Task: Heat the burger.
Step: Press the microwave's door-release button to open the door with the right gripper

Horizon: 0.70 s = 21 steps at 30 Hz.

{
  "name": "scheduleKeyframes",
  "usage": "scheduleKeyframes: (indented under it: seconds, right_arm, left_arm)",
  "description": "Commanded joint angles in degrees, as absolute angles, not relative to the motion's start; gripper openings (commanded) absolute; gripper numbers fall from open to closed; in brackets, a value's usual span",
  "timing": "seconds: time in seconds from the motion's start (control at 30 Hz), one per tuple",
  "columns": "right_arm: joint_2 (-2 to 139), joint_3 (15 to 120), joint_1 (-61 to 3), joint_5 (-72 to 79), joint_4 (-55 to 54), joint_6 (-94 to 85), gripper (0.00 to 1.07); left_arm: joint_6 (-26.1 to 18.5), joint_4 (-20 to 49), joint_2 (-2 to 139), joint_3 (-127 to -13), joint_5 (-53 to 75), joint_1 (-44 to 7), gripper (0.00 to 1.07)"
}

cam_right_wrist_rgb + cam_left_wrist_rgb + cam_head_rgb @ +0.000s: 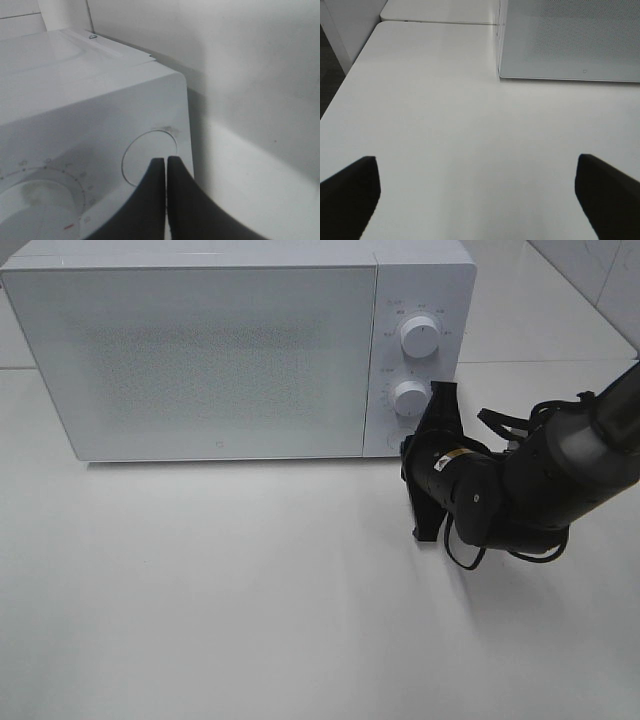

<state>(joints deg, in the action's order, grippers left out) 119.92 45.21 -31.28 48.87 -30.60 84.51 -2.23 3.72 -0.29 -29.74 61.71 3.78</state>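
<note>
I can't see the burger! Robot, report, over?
Right claw shut at round button. Left claw open, empty. Burger not in view; microwave door shut.

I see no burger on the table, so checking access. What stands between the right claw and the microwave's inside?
The closed door covers the cavity, and no burger shows in any view. The shut right claw sits at the round button, nothing visible between them.
</note>
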Motion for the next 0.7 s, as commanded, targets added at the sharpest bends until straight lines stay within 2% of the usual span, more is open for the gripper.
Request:
scheduleKeyframes:
  seconds: [0.03, 0.7]
  right_arm:
    - [120.8, 47.4, -30.8, 48.4, -29.2, 85.0, 0.0]
    - [123.2, 50.0, -30.2, 54.3, -29.8, 83.7, 0.0]
  left_arm:
    - [-2.3, 4.1, -0.7, -29.6, 61.2, 3.9, 0.98]
    - [-2.3, 4.1, -0.7, -29.6, 61.2, 3.9, 0.98]
